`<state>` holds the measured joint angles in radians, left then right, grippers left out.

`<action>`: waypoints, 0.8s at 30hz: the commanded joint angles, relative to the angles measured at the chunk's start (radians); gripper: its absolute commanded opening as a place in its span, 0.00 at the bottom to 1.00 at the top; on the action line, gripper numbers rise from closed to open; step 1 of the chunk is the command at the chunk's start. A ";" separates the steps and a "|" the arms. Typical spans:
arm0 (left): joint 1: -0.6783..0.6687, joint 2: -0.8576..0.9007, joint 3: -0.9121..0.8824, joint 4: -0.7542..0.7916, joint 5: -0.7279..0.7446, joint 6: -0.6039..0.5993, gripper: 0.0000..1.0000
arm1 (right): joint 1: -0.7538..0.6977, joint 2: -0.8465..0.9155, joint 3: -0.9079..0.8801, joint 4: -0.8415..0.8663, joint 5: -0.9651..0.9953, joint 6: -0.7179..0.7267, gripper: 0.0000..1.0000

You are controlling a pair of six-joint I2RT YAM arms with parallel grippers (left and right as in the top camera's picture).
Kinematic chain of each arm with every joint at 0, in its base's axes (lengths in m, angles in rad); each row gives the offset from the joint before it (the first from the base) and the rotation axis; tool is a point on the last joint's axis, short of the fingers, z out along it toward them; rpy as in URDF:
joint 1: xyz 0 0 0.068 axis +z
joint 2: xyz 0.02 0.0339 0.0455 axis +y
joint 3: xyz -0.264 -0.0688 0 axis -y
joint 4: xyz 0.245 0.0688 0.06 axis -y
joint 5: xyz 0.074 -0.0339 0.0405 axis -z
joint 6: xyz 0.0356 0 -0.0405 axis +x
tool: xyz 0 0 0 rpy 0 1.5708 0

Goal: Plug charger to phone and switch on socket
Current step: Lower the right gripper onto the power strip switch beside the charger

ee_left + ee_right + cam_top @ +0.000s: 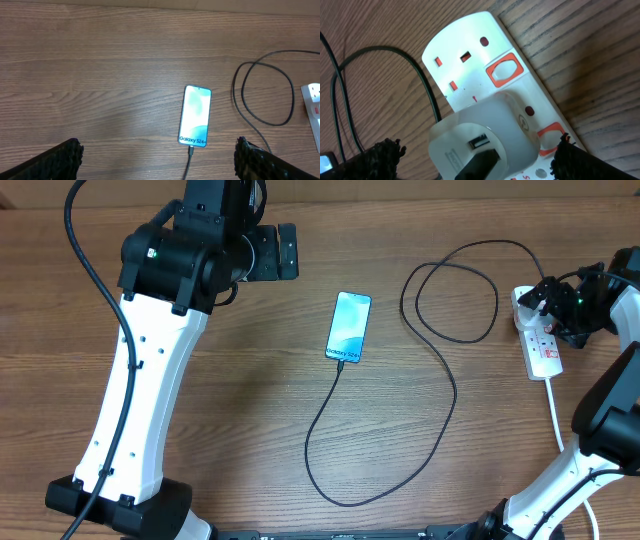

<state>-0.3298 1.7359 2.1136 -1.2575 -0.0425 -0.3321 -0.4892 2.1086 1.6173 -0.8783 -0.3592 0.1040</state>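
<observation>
The phone (pixel 349 326) lies face up mid-table with its blue screen lit, and it also shows in the left wrist view (pixel 195 116). The charger's black cable (pixel 440 370) has its tip in the phone's lower end, loops across the table and runs to the socket (pixel 543 345), a white power strip at the right. In the right wrist view the cable's black plug (pixel 480 162) sits in a white adapter (pixel 485 135) plugged into the socket (pixel 465 40). A red switch (pixel 551 140) is beside the adapter. My right gripper (pixel 477 165) is open and straddles the adapter. My left gripper (pixel 160 162) is open, above the table near the phone.
A second red switch (pixel 504 70) sits by an empty outlet at the strip's end. The strip's thick white cord (pixel 556 415) runs toward the front right. The left arm's white base (pixel 130 440) stands at the front left, and the right arm's base (pixel 560 490) at the front right.
</observation>
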 commanded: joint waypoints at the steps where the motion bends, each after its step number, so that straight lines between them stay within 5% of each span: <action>1: 0.004 0.001 -0.003 0.001 -0.017 0.022 1.00 | 0.002 0.006 -0.008 0.010 -0.001 -0.009 1.00; 24: 0.004 0.002 -0.003 0.001 -0.017 0.022 1.00 | 0.006 0.047 -0.047 0.059 -0.071 -0.028 1.00</action>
<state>-0.3298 1.7359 2.1136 -1.2575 -0.0425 -0.3321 -0.4911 2.1292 1.6001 -0.8131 -0.3786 0.0776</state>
